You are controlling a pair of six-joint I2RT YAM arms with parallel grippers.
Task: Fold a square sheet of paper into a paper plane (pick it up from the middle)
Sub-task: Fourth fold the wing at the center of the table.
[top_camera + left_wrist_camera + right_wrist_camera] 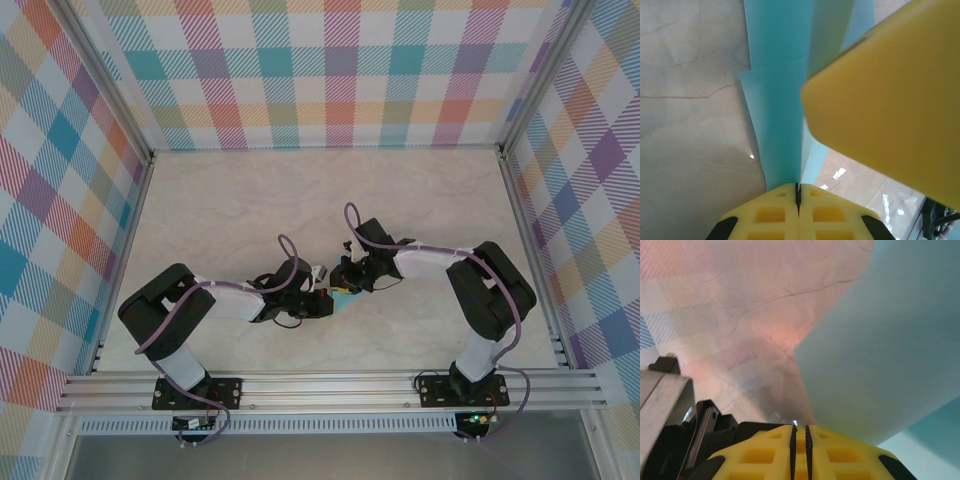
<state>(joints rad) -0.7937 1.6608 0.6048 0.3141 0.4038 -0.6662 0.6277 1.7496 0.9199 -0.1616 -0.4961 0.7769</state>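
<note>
Two tools met over the middle of the desk (250, 200), with the paper plane (342, 298) between them, lifted a little as far as the top view let one judge. The left tool (798, 192) had its jaws pressed together on the near end of the light blue paper, which ran away from it in folded layers. The right tool (799, 432) had its jaws almost closed, with only a thin slit. The paper lay just before them, but whether an edge sat inside the slit could not be told for sure.

The main risk was a tear. If the two tools pulled in different directions, the thin paper could rip at the pinch of the left tool. If the right tool had no true hold, the layers could spring open and the fold would be lost. A press beside the crease could also make a second, wrong line.
</note>
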